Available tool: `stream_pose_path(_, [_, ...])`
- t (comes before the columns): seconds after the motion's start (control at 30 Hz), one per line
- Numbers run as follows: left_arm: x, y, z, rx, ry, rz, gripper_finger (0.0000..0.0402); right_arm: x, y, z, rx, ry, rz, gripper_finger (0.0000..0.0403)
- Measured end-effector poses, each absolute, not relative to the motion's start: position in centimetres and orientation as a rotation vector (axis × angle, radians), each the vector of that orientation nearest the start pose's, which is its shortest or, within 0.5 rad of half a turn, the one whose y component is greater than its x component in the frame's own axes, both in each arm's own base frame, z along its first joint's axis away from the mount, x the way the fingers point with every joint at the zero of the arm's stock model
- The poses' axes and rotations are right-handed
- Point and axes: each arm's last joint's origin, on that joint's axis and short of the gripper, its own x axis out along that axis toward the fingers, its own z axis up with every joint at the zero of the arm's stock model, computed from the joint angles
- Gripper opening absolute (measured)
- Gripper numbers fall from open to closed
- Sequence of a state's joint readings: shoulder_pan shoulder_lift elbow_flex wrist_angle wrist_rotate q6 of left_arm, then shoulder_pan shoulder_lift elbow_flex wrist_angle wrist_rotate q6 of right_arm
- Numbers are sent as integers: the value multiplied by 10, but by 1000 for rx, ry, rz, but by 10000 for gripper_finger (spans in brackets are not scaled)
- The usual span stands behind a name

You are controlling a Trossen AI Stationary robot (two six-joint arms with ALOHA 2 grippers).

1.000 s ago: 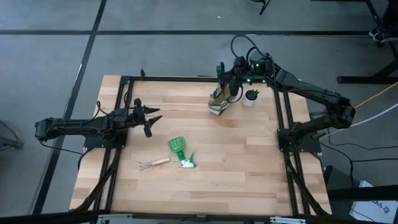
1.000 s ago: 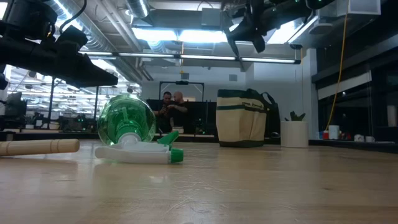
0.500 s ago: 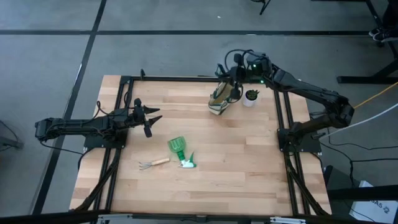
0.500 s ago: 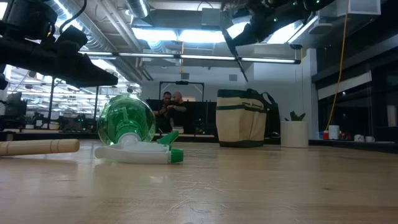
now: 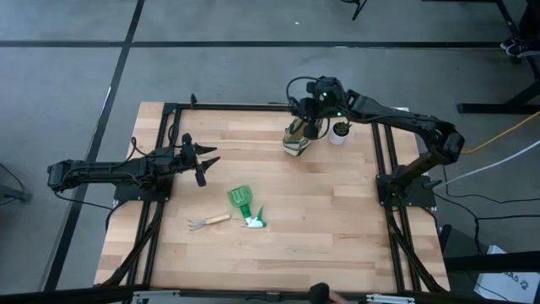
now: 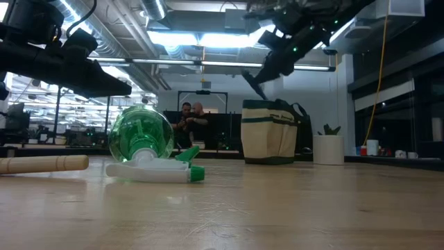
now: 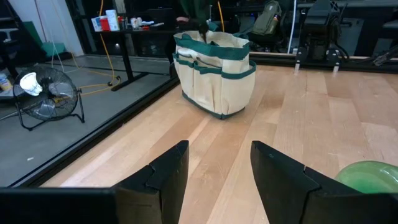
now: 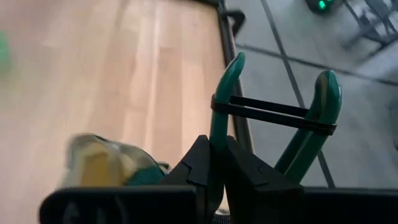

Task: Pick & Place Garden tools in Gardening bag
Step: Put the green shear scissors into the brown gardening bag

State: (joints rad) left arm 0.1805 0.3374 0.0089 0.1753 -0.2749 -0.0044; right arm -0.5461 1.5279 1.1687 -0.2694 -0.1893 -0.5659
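Right gripper clamped on pruning shears, fingers pinching one green handle, the two handles joined by a dark strap; gripper held in the air over the far side of the table, directly above the gardening bag. In the low view the shears hang tilted from the gripper, tip just above the bag rim, not touching it that I can tell. Bag upright near the far edge, white plant pot just beside it toward the right arm's side. Left gripper waits over the left-middle of the table, jaws parted, nothing between them; left wrist view shows fingers apart, bag well ahead. On the near-middle of the table lie a green spray bottle with a green-and-white trigger head, and a wooden-handled rake near it toward the left arm's side, both well apart from the bag. Low view: spray bottle up front, a wooden handle at the edge of the view, two people in the room beyond
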Motion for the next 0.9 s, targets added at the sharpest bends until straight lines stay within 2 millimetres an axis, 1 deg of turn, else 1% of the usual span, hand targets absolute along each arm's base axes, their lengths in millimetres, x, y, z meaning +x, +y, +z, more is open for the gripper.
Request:
stream_pose_path(0.1, [113, 29, 154, 3, 154, 455, 169, 291, -172, 277, -313, 698, -209, 26])
stream_pose_path(0.23, [113, 29, 154, 3, 154, 455, 169, 287, -177, 276, -219, 710, -275, 26])
stream_pose_path(0.43, [113, 29, 154, 3, 154, 455, 169, 282, -185, 276, 52, 664, -400, 26])
stream_pose_path(0.6, [113, 29, 154, 3, 154, 455, 169, 282, -185, 277, 293, 605, -482, 26])
stream_pose_path(0.7, [113, 29, 154, 3, 154, 455, 169, 283, -184, 277, 394, 581, -514, 26])
stream_pose_path(0.77, [113, 29, 154, 3, 154, 455, 169, 283, -184, 277, 436, 570, -527, 27])
stream_pose_path(0.9, [113, 29, 154, 3, 154, 455, 169, 283, -184, 276, 445, 570, -525, 28])
